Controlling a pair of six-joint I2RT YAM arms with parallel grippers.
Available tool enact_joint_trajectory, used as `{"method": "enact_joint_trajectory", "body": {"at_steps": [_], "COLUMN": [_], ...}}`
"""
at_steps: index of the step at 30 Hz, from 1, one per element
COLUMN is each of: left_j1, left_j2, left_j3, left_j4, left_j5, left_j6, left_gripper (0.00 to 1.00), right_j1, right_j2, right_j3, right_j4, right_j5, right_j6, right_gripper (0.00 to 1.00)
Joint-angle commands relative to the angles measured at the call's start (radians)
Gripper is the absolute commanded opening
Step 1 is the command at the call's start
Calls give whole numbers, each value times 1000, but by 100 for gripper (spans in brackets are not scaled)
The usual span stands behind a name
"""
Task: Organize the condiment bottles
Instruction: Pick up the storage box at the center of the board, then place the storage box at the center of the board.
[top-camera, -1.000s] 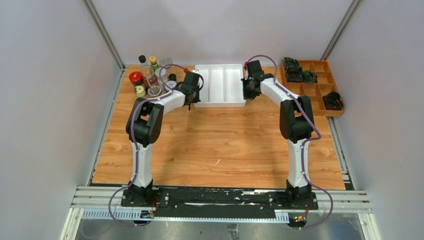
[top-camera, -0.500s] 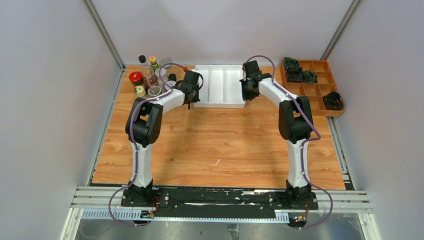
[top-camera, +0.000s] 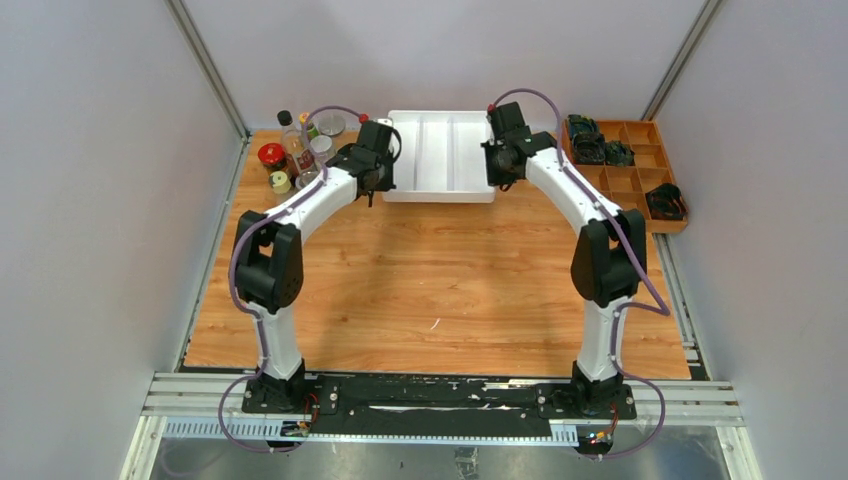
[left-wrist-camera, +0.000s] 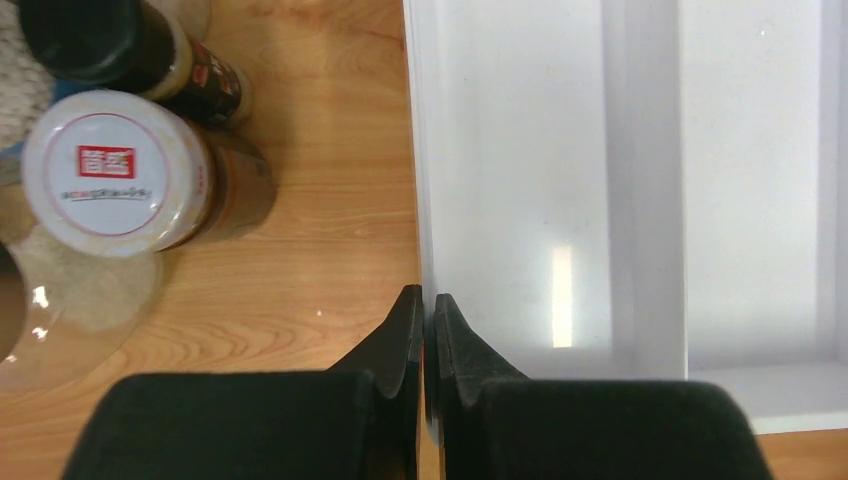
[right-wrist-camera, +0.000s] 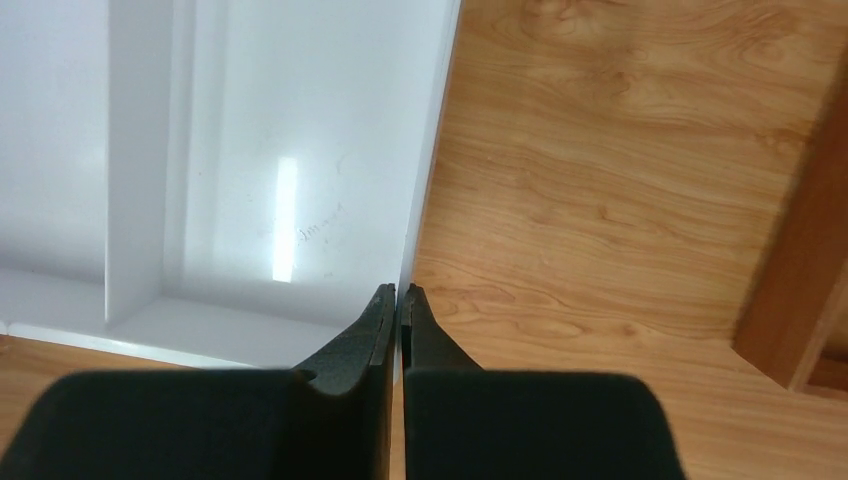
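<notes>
Bunched at the far-left corner of the table (top-camera: 440, 290): condiment bottles (top-camera: 300, 150), upright, all outside the white tray (top-camera: 440, 150) and just left of it. Within the bunch, from above: red-lidded jar (top-camera: 271, 156) on the left edge, tall black-capped bottle (top-camera: 291, 140) just beside it, small yellow-topped shaker (top-camera: 281, 182) nearest the arms. Rest of the bunch partly hidden by the left arm and its cable (no clean count possible).

Closer, in the left wrist view: white-lidded jar (left-wrist-camera: 110, 170) with a red square mark on the lid, dark-capped bottle (left-wrist-camera: 85, 35) just beyond it. Strip of bare wood between these two and the tray's left wall.

Left gripper (left-wrist-camera: 425, 300) pinched closed on that left wall near the tray's near-left corner, with one finger inside and one outside. Right gripper (right-wrist-camera: 400, 292) clamped the same way on the tray's right wall near the near-right corner: one finger over white, the other over wood.

Tray at far centre of the table, split lengthwise by raised ridges.

Well apart, at the far-right corner: wooden compartment box (top-camera: 640, 180), with dark objects (top-camera: 598, 143) in its far-left cells and one more in a right-hand cell.
</notes>
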Motion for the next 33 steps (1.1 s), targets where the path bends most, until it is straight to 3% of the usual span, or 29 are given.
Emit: {"method": "enact_joint_trajectory", "body": {"at_steps": [1, 10, 21, 33], "left_j1": [-15, -77, -158, -234], "left_j2": [-159, -382, -670, -753], "left_j3": [-6, -98, -319, -605], "left_j4": [-7, -126, -208, -121], "left_j5": [-4, -31, -79, -117], "left_j6": [41, 19, -48, -102], "left_gripper": [0, 2, 3, 1], "right_j1": [18, 32, 85, 143], "right_j2": [-155, -421, -695, -794], "right_j3": [10, -171, -400, -685], "right_j4": [-47, -99, -163, -96], "right_j5": [116, 151, 184, 218], "right_j6": [-51, -17, 51, 129], "right_gripper": [0, 0, 0, 0]}}
